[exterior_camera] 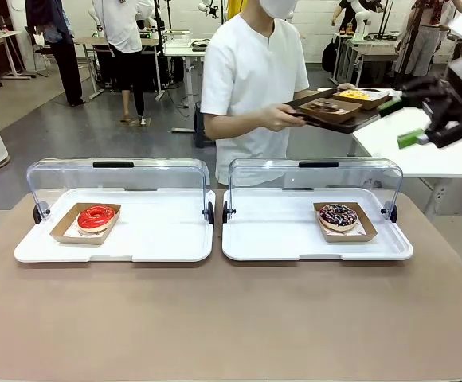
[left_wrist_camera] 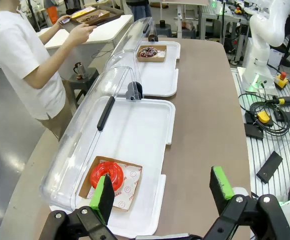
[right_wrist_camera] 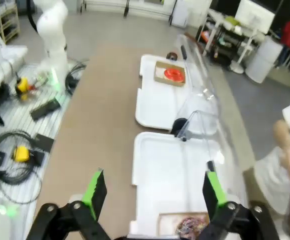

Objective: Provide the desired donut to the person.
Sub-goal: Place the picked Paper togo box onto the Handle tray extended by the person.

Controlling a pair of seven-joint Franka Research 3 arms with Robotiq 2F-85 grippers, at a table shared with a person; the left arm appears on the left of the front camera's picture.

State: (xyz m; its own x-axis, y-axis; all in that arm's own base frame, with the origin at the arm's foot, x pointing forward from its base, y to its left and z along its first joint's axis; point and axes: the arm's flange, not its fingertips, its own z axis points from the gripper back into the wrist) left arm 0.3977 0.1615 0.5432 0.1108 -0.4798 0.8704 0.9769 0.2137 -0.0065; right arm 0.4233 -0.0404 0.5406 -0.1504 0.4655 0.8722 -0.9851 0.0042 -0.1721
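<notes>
A red-glazed donut lies in a cardboard tray on the left white tray. A chocolate sprinkled donut lies the same way on the right white tray. The person stands at the far side in a white shirt, holding a dark brown serving tray with boxed pastries. My right gripper hangs open high at the right, beside that serving tray. My left gripper is open high at the left, out of the front view.
Both white trays have clear hinged lids standing open at their far edges. A white side table stands at the right behind the main table. The brown tabletop in front of the trays is bare. Other people stand far back.
</notes>
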